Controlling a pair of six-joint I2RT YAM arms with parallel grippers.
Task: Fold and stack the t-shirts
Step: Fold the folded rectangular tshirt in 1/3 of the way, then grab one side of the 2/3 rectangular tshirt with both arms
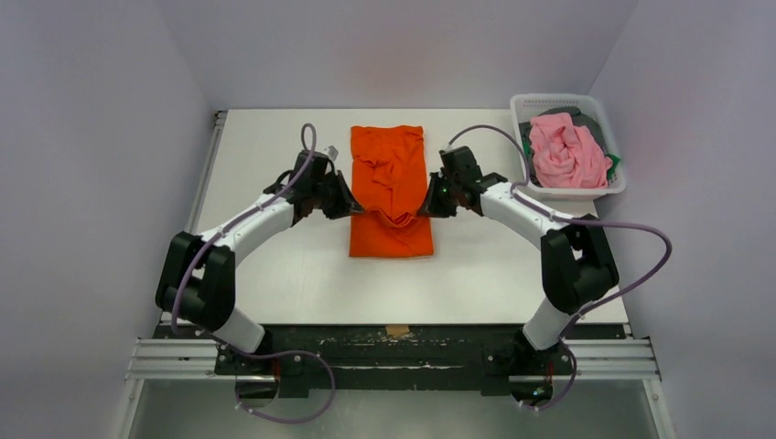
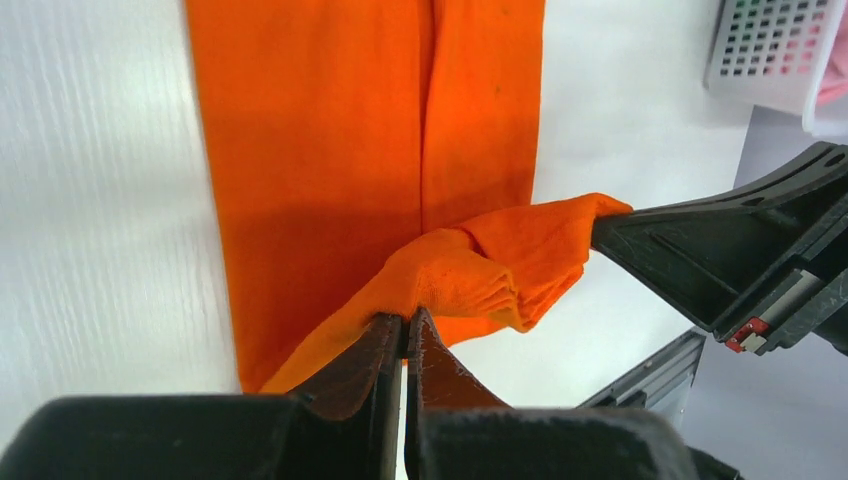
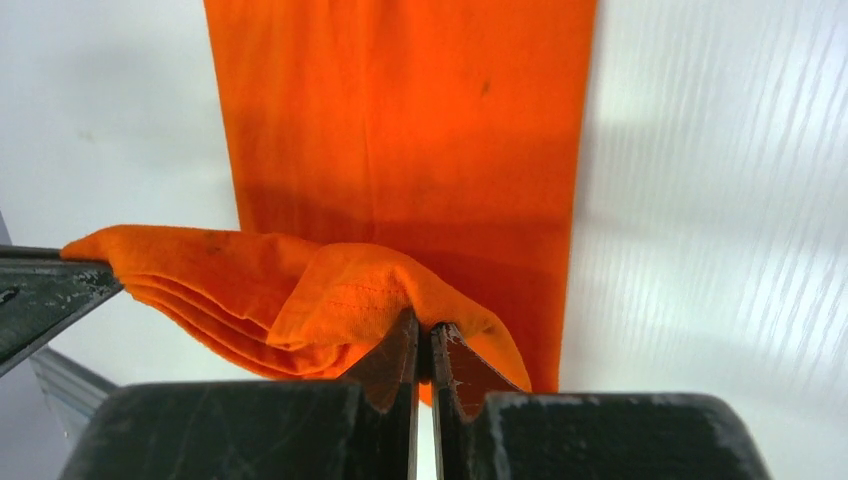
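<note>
orange cloth takes up the middle of the white table (image 1: 274, 274): the orange t-shirt (image 1: 392, 197) lies there as a long narrow strip running away from the arm bases, between the two arms. the left gripper (image 2: 405, 330) is clamped on a pinch of the shirt at its left edge, jaws pressed together with cloth squeezed between the tips. the right gripper (image 3: 425, 335) does the same at the opposite edge, jaws almost touching around a fold of orange fabric. between the two pinches the cloth is raised off the tabletop in a bunched ridge of several layers, sagging a little in the middle, while the rest of the strip lies flat on the table. from above, the far part of the shirt looks rumpled and the near end smooth. a tiny dark speck shows on the flat part in the wrist views. at the far right corner sits a white mesh basket (image 1: 549, 99), with a crumpled pink t-shirt (image 1: 567, 154) piled on a dark green t-shirt (image 1: 604, 137), well apart from the orange one.
</note>
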